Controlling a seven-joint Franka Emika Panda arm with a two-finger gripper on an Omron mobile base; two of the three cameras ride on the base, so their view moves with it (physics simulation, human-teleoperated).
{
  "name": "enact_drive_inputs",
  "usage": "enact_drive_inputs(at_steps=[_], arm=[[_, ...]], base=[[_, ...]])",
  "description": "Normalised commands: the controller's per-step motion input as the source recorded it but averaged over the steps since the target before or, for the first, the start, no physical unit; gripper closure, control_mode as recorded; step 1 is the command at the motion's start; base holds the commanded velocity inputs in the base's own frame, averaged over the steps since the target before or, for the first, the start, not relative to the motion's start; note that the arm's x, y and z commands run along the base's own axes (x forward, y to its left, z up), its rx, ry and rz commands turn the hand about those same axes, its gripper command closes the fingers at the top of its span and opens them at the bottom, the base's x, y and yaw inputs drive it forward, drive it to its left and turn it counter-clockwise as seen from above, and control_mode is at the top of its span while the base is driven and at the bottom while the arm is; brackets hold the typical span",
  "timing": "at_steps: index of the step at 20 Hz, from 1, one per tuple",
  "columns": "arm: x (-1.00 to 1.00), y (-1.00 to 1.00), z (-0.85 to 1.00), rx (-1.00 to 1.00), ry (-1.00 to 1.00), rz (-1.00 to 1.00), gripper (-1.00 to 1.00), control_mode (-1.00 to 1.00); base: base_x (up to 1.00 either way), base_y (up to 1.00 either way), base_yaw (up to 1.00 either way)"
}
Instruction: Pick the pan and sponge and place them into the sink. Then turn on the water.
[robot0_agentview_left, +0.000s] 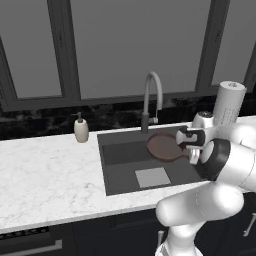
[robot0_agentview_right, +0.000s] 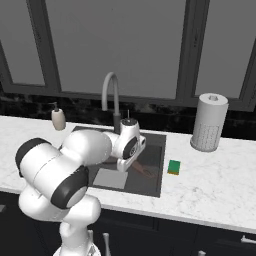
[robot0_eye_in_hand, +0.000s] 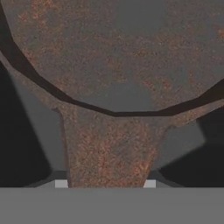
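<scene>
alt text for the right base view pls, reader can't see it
The white arm reaches over the dark sink, its tool low in the basin at the brown pan. A green sponge lies on the marble counter right of the sink, below a paper towel roll; a gooseneck faucet stands behind.

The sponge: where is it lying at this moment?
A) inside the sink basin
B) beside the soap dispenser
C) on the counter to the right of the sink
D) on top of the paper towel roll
C: the green sponge lies on the marble counter just right of the sink, apart from the pan held over the basin.
</scene>
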Motion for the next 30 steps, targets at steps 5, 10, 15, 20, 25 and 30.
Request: enact_drive_inputs(at_steps=[5,10,15,20,25,30], arm=[[-0.05,0.34,-0.37,0.0,0.01,0.0,1.0,-1.0],[-0.03,0.14,-0.51,0.0,0.0,0.0,1.0,-1.0],[-0.1,0.0,-0.62,0.0,0.0,0.0,1.0,-1.0],[-0.01,0.0,-0.53,0.0,-0.01,0.0,1.0,-1.0],[0.08,-0.04,-0.43,0.0,-0.04,0.0,1.0,-1.0],[0.18,-0.28,-0.36,0.0,0.0,0.0,1.0,-1.0]], base=[[0.0,0.0,0.0],[0.0,0.0,0.0],[0.0,0.0,0.0],[0.0,0.0,0.0],[0.0,0.0,0.0],[0.0,0.0,0.0]])
